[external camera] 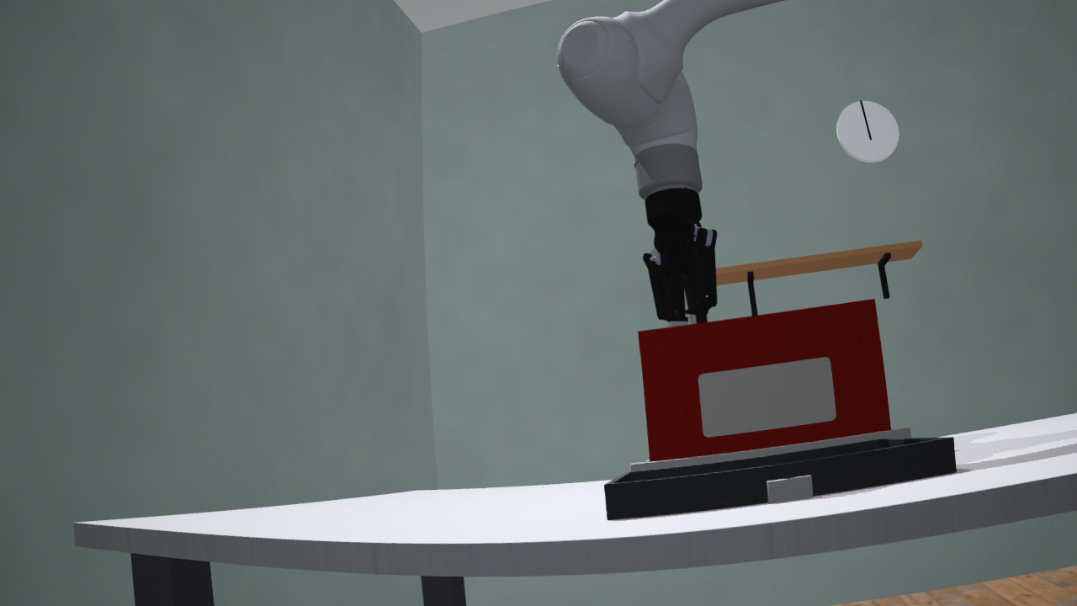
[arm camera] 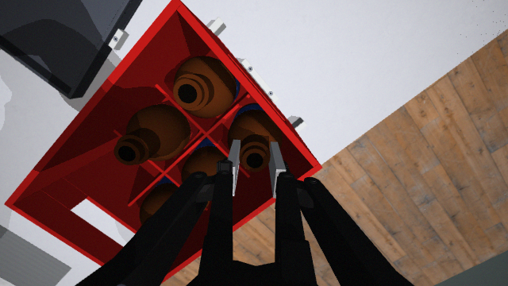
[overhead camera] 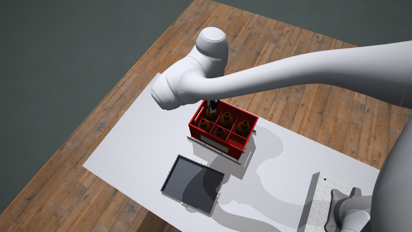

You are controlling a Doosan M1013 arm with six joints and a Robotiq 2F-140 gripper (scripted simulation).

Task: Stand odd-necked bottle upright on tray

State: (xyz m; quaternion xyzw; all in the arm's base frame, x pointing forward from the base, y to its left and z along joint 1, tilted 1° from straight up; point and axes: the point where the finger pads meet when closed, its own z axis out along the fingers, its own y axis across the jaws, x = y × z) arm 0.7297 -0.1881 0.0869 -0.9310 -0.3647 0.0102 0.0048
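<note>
The red crate (overhead camera: pixel 236 153) (external camera: pixel 670 391) (arm camera: pixel 115 74) holds five brown bottles. My gripper (overhead camera: pixel 212 110) (external camera: pixel 683 321) (arm camera: pixel 255 152) points down into the crate and is shut on the neck of the back-left bottle (overhead camera: pixel 211 117) (arm camera: pixel 249 125), as the top view shows it. That bottle stands upright in its compartment. The others stand at back middle (overhead camera: pixel 226 121) (arm camera: pixel 200 160), back right (overhead camera: pixel 244 128) (arm camera: pixel 155 203), front left (overhead camera: pixel 203 126) (arm camera: pixel 218 93) and front middle (overhead camera: pixel 219 134) (arm camera: pixel 160 129). The front-right compartment is empty. The dark tray (overhead camera: pixel 178 180) (external camera: pixel 700 491) (arm camera: pixel 51 44) holds nothing.
Crate walls and thin dividers stand close around the fingers. Pale locating strips (overhead camera: pixel 213 150) (arm camera: pixel 259 81) lie along the crate's base, and small blocks (overhead camera: pixel 184 204) (external camera: pixel 789 489) (arm camera: pixel 118 39) sit at the tray's sides. A wall shelf (external camera: pixel 820 262) is behind the crate.
</note>
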